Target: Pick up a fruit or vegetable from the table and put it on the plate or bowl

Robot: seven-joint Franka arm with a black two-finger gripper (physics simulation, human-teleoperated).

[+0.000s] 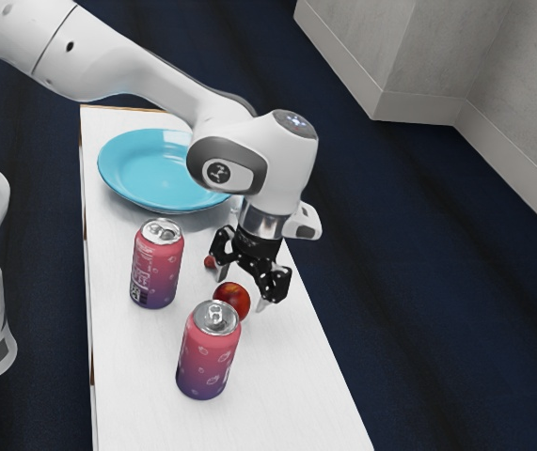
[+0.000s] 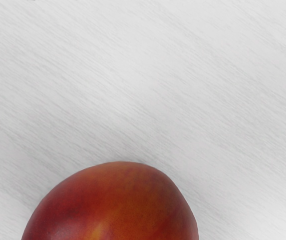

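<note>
Resting on streaked white table [image 2: 132, 75], smooth round fruit [image 2: 112, 205].

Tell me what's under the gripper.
A red fruit on the table, right under the open gripper. The near can covers the fruit's lower edge.

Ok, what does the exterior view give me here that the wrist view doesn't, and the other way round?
Exterior view: the blue plate, two upright pink cans, one nearer the plate and one nearer the camera, and the gripper, fingers open, low over the red fruit.
Wrist view: the fruit's skin close up, dark red with a yellow-orange patch, and the brushed grain of the white table.
Both: the red fruit lying on the white table, just under the hand.
</note>
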